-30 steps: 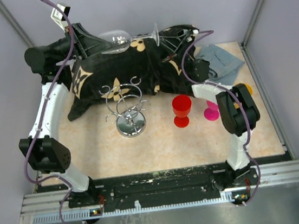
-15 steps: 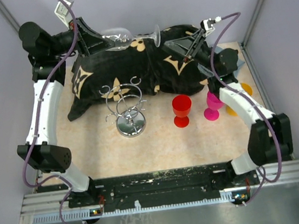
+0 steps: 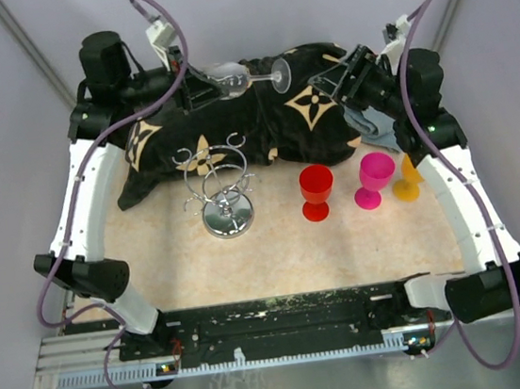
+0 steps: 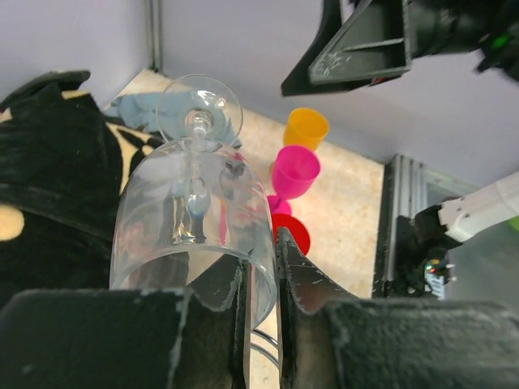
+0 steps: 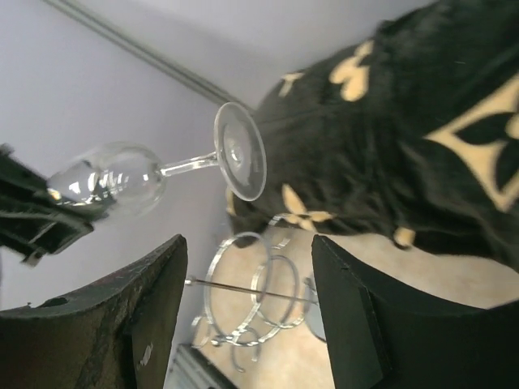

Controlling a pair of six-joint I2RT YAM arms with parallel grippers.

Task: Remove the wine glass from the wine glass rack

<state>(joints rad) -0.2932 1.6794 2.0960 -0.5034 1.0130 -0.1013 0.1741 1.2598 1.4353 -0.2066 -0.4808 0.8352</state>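
The clear wine glass (image 3: 235, 80) is held on its side, high above the black cloth, foot (image 3: 280, 70) pointing right. My left gripper (image 3: 201, 88) is shut on the bowl's rim; in the left wrist view the jaws pinch the glass wall (image 4: 195, 219) between them. The chrome wine glass rack (image 3: 221, 182) stands empty on its round disc base (image 3: 229, 219), below and in front of the glass; it also shows in the right wrist view (image 5: 259, 292). My right gripper (image 3: 333, 81) is open and empty, right of the foot; the glass (image 5: 122, 178) lies ahead of it.
A black cloth with tan patterns (image 3: 261, 123) covers the back of the table. A red goblet (image 3: 316, 188), a pink goblet (image 3: 374, 176) and an orange goblet (image 3: 406, 179) stand right of the rack. A grey-blue cloth (image 3: 375, 125) lies at the back right.
My left arm has carried the glass to the right. My right arm has swung out to the right and its open gripper has drawn away from the glass's foot.
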